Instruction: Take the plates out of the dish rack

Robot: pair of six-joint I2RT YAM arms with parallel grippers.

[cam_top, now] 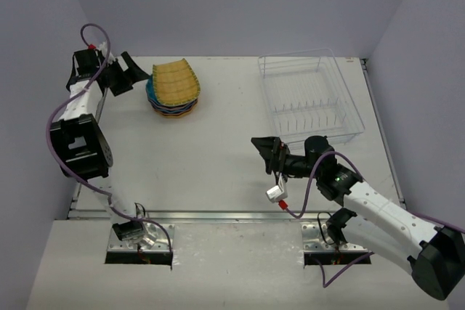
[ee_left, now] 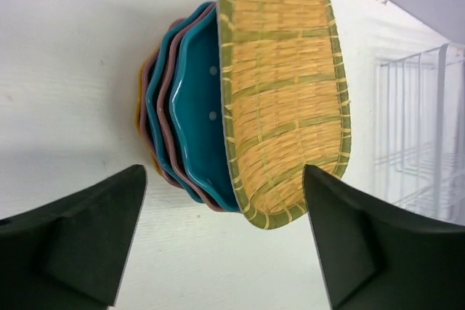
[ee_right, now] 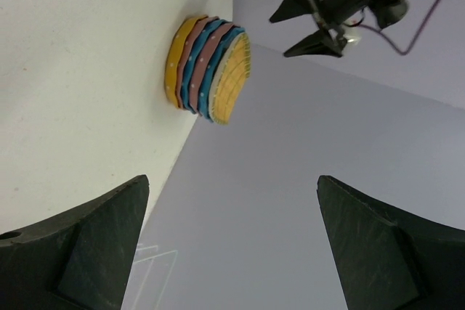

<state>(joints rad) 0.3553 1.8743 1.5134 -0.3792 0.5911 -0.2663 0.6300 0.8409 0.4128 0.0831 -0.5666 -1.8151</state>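
Note:
The plates (cam_top: pixel 173 105) lie in one stack at the table's back left, teal, pink and yellow-orange rims showing (ee_left: pixel 190 107) (ee_right: pixel 197 63). On top rests a woven yellow tray with a green rim (cam_top: pixel 176 80) (ee_left: pixel 287 85). My left gripper (cam_top: pixel 131 76) (ee_left: pixel 224 173) stands open just left of the stack, fingers apart from it, holding nothing. The clear dish rack (cam_top: pixel 341 92) (ee_left: pixel 421 128) sits at the back right, and no plate shows between its dividers. My right gripper (cam_top: pixel 263 154) (ee_right: pixel 232 183) hangs open and holds nothing, near the rack's front left corner.
Grey walls close the table at the back and both sides. The left arm's purple cable (cam_top: pixel 58 117) loops along the left edge. White tabletop (cam_top: pixel 218 150) stretches between the stack and the rack.

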